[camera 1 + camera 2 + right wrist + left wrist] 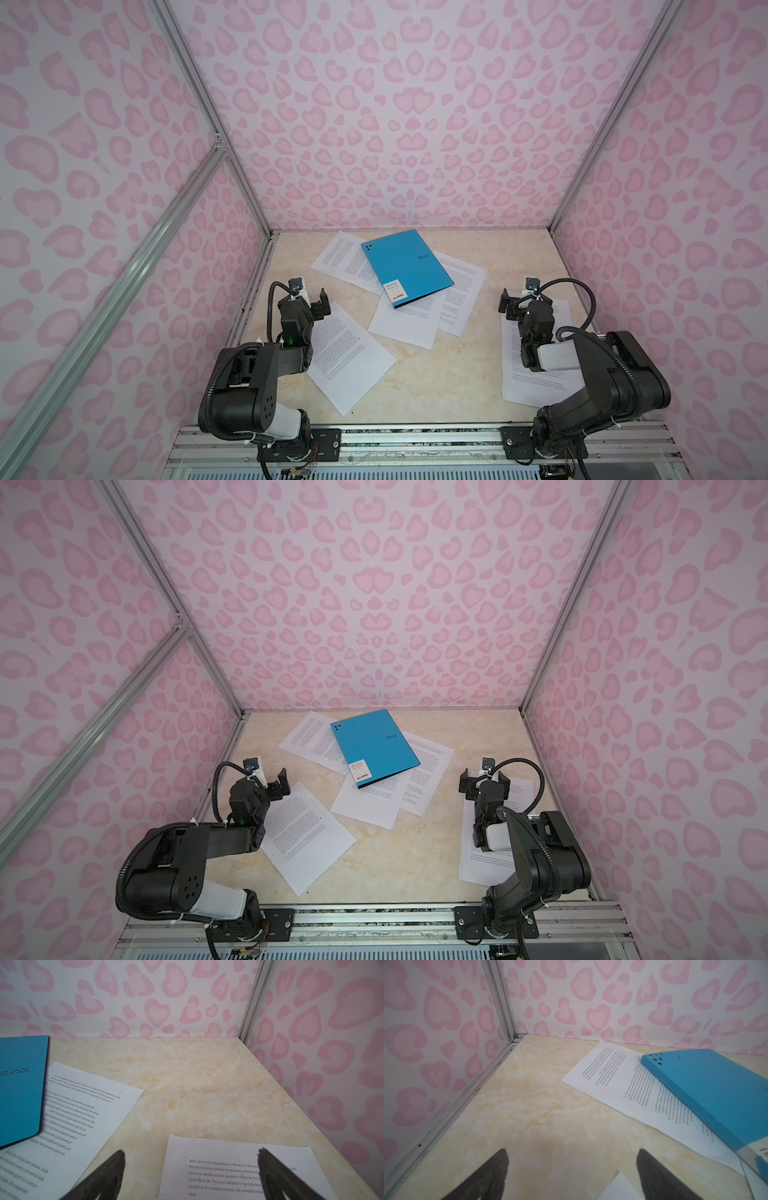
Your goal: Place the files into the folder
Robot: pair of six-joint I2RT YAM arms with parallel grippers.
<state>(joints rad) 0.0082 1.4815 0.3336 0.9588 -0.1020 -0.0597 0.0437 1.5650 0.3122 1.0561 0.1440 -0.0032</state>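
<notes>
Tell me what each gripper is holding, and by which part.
Nothing is held. The left gripper and the right gripper both stand open and empty above the table; the folder and files lie loose.

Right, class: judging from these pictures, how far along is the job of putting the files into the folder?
Done: nothing yet. The folder lies closed, blue cover up, on three of the files. In hand: nothing; the left gripper and right gripper are both open and empty. Left: open the folder and gather all five visible files, including two lying apart from it.
</notes>
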